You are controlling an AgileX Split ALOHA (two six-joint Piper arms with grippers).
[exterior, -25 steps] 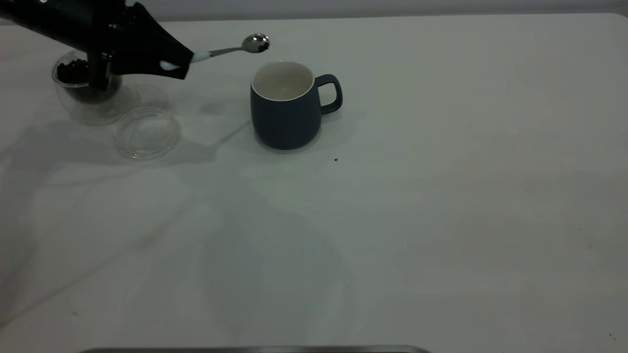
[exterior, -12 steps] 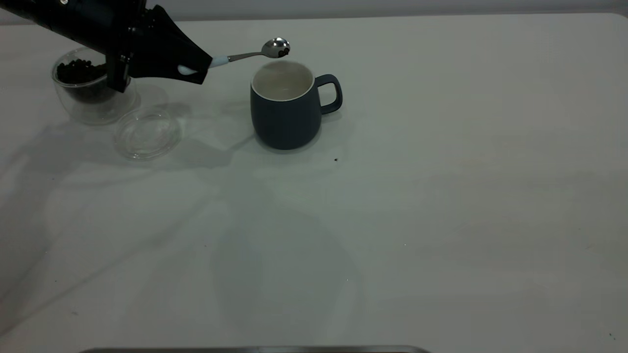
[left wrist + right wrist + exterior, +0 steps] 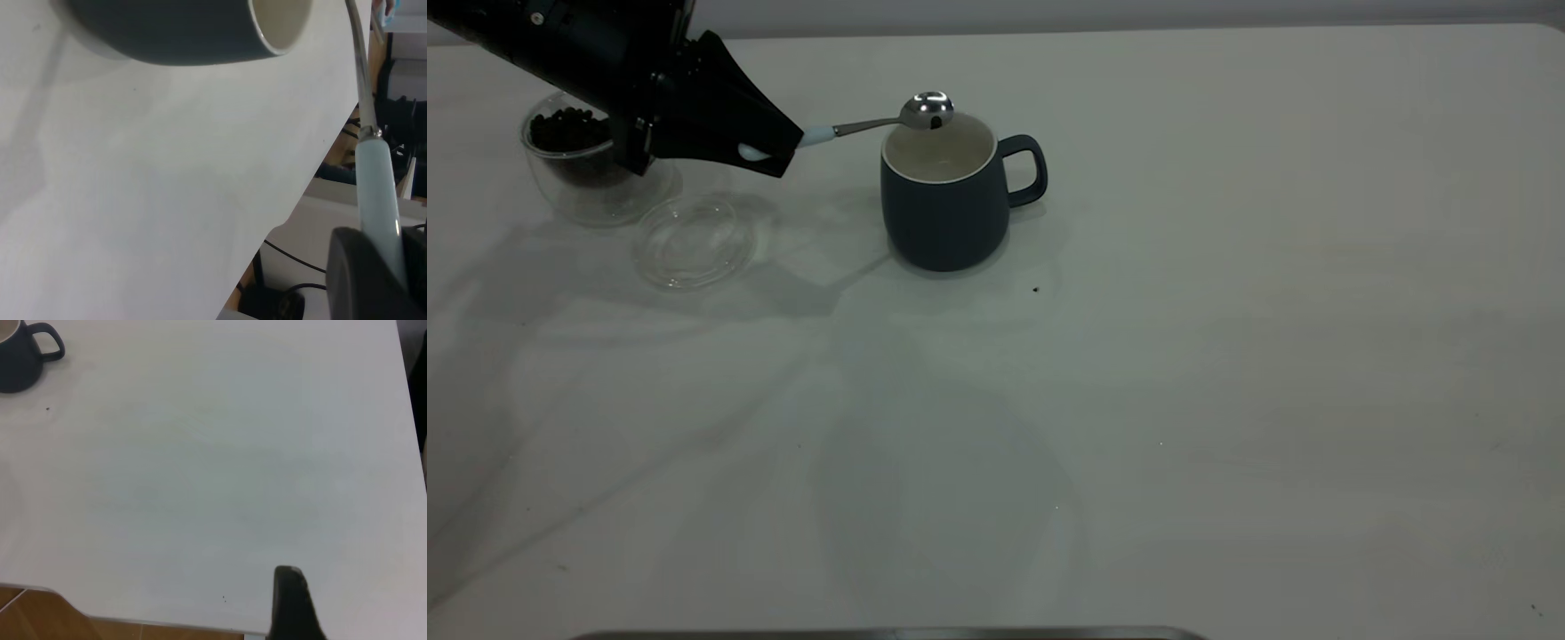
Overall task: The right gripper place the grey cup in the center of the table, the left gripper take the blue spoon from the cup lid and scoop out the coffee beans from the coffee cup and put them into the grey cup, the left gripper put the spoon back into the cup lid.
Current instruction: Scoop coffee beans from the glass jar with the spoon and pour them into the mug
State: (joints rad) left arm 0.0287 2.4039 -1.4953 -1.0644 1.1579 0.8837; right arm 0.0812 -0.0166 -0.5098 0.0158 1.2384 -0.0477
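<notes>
My left gripper (image 3: 769, 151) is shut on the pale handle of the blue spoon (image 3: 871, 124). The spoon's metal bowl hangs tilted just over the back-left rim of the grey cup (image 3: 947, 209), with a dark coffee bean at its lower edge. The cup stands upright on the table (image 3: 1227, 356), handle to the right, inside pale. The coffee cup (image 3: 560, 191) with coffee beans (image 3: 560, 129) stands at far left, partly behind the arm. The clear cup lid (image 3: 694, 240) lies empty in front of it. In the left wrist view the spoon handle (image 3: 377, 193) leads toward the cup (image 3: 173, 30). My right gripper (image 3: 290, 603) is parked near the table's edge.
A tiny dark speck (image 3: 1036, 289) lies on the table just right of and in front of the grey cup. The grey cup also shows far off in the right wrist view (image 3: 17, 360). Cables and equipment show beyond the table edge in the left wrist view.
My left gripper carried the spoon rightward, then lowered it and tipped its bowl over the grey cup's mouth. Fewer beans show in the bowl now.
</notes>
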